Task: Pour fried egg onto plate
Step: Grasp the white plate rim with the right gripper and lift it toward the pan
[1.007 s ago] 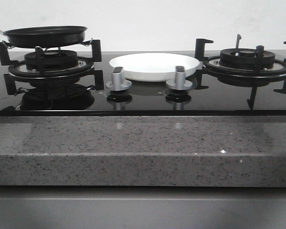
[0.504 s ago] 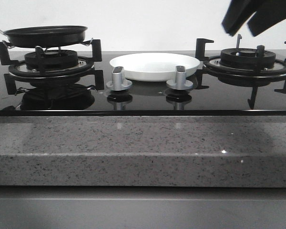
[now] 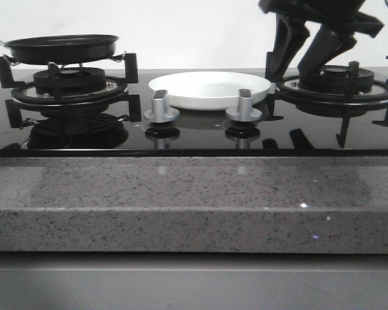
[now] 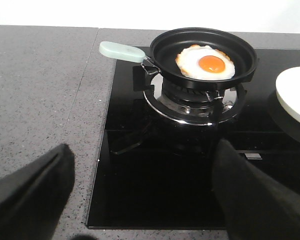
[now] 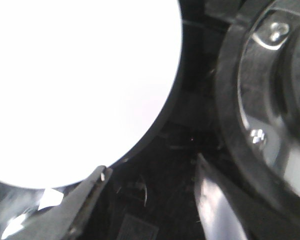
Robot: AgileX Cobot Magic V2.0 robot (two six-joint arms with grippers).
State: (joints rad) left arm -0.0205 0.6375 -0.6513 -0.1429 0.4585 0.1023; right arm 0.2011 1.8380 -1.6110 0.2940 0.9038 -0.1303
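The fried egg lies in the black pan on the left burner, at nine o'clock from the plate, which sits behind two knobs. The right gripper hangs spread and empty between plate and right burner. The left gripper, also spread, holds nothing.

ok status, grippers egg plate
Right gripper open, down beside plate. Left gripper open, short of pan. Egg in pan. Nothing blocking.
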